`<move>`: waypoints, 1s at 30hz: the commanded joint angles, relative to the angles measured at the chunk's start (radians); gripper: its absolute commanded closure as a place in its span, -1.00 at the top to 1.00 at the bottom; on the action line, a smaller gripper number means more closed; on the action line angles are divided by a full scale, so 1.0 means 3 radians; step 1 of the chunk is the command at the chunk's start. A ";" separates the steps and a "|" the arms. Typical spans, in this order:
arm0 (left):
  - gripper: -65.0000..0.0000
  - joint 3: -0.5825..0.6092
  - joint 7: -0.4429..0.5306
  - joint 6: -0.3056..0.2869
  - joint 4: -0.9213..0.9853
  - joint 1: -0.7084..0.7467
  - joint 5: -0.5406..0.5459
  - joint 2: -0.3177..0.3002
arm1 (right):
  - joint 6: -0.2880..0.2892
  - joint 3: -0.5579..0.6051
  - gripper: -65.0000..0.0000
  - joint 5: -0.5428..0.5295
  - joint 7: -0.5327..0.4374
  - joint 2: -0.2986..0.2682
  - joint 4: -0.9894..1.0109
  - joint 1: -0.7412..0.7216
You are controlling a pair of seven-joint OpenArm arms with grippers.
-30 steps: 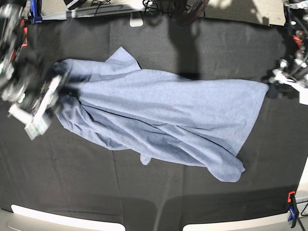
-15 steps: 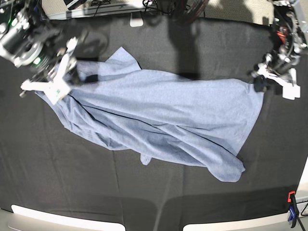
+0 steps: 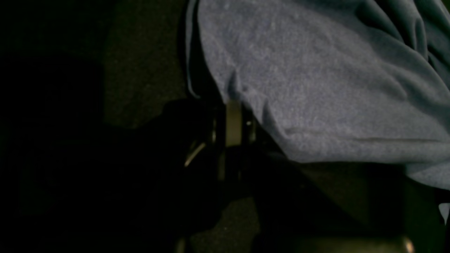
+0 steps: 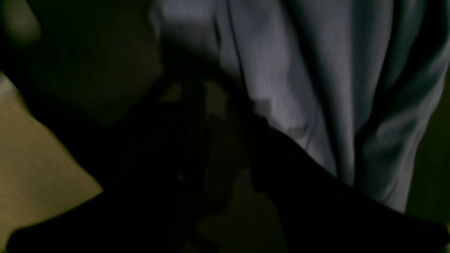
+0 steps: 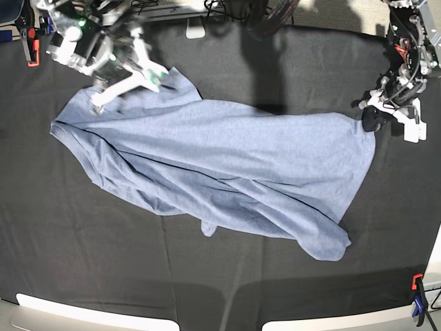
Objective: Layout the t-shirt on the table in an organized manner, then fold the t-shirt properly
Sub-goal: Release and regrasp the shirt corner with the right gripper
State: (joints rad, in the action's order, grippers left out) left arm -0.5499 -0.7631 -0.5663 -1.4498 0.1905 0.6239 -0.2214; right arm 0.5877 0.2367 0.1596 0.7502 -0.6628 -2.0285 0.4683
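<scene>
Across the black tabletop (image 5: 227,289) lies the rumpled t-shirt (image 5: 220,172) — the left gripper (image 5: 372,118) has its fingers clamped on one corner, probably to stretch it flat; whether the right gripper (image 5: 120,72) grips is unclear.

The left gripper (image 5: 370,118) sits at the right edge of the base view, jaws closed on the t-shirt (image 5: 227,172) corner. The right gripper (image 5: 131,79) hangs at upper left, tilted; its jaw state is unclear.
</scene>
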 commanded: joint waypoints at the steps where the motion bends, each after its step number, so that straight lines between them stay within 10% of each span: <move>1: -1.00 -0.0010 0.0064 -0.0036 -0.0053 -0.0027 0.0052 -0.0041 | -0.0159 -0.0025 -0.43 0.0056 -0.0041 -0.0098 -0.0013 -0.0018; 4: -1.00 -0.0010 0.0064 -0.0036 -0.0053 -0.0028 0.0053 -0.0041 | -0.0558 -0.0020 -0.43 0.0067 -0.0117 -0.0215 0.0067 -0.0017; 27: -1.00 -0.0010 0.0062 -0.0036 -0.0053 -0.0027 0.0052 -0.0041 | -0.0512 0.0134 -0.44 0.0155 -0.0393 -0.0220 0.0769 -0.0379; 30: -1.00 -0.0010 0.0064 -0.0036 -0.0053 -0.0027 0.0055 -0.0041 | -0.0519 0.0136 -0.67 0.0153 -0.0395 -0.0219 0.0768 -0.0378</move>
State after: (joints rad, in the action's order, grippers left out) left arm -0.5499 -0.7635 -0.5663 -1.4498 0.1905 0.6239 -0.2214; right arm 0.4442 0.2810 0.1875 0.6209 -0.7147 -1.8000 0.3603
